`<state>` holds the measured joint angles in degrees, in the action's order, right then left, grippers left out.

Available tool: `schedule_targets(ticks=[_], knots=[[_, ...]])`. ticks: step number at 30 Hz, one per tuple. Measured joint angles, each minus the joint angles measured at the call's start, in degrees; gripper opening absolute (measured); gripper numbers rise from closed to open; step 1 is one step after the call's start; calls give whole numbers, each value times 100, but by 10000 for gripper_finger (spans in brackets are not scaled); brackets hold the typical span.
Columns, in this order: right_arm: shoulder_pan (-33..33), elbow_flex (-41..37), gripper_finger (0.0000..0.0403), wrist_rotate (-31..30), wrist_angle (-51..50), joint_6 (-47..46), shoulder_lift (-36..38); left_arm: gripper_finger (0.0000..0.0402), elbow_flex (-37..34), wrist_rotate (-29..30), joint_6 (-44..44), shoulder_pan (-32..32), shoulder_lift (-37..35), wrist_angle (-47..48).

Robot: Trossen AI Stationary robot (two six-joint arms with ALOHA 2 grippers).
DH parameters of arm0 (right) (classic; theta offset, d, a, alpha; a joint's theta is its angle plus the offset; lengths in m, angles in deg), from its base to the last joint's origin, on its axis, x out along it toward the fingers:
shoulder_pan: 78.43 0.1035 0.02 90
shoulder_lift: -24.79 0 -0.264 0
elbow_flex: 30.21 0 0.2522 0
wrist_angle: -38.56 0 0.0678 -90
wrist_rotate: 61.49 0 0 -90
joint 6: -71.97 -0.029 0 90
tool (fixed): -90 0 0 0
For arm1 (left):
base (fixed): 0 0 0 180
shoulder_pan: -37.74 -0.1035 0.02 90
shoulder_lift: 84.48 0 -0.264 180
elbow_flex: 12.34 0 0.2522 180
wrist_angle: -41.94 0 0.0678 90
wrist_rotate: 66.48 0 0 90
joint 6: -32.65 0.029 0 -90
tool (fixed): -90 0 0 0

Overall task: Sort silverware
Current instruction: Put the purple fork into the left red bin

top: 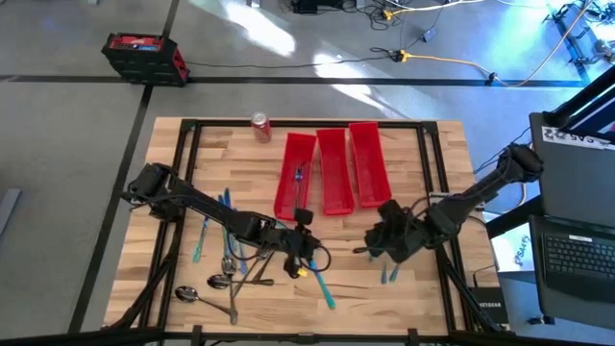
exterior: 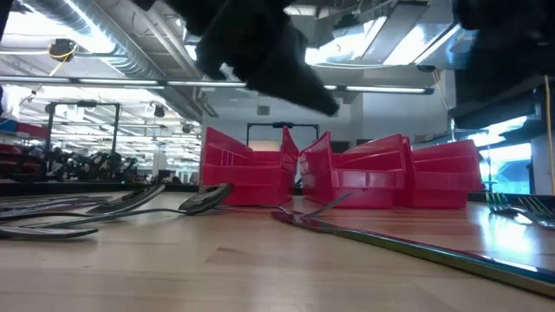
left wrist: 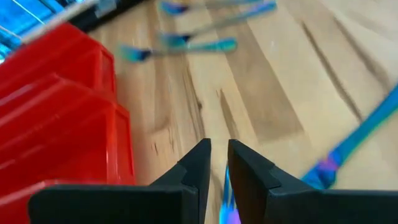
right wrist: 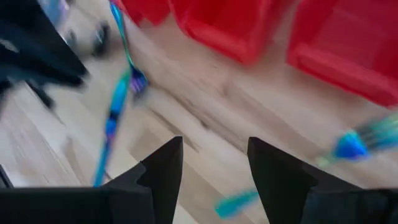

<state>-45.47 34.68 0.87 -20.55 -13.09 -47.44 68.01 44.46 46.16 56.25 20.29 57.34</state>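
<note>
Nothing pinched in the nearly closed left pincer (left wrist: 219, 163); right pincer (right wrist: 214, 163) gapes empty.

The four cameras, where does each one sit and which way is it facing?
High: overhead, straight down on table, both arms.
Low: tabletop height, facing red bins; dark arm parts above.
Left wrist: past left gripper, narrowed on nothing.
Right wrist: past open right gripper, toward bins.
All views share the bins.

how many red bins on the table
3, side by side at the table's far middle: left bin holding one utensil, middle bin, right bin. None appears hidden.
</note>
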Motion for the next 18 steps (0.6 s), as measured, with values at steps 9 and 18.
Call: schedule_targets(ticks=[9,18], knots=[[-280,-437,166,-16,2032,-469,-1013,43,0,-145,-312,-46,0,1397],[-338,-443,166,-92,4030,-911,-2077,43,-205,-145,-317,-49,0,1569]])
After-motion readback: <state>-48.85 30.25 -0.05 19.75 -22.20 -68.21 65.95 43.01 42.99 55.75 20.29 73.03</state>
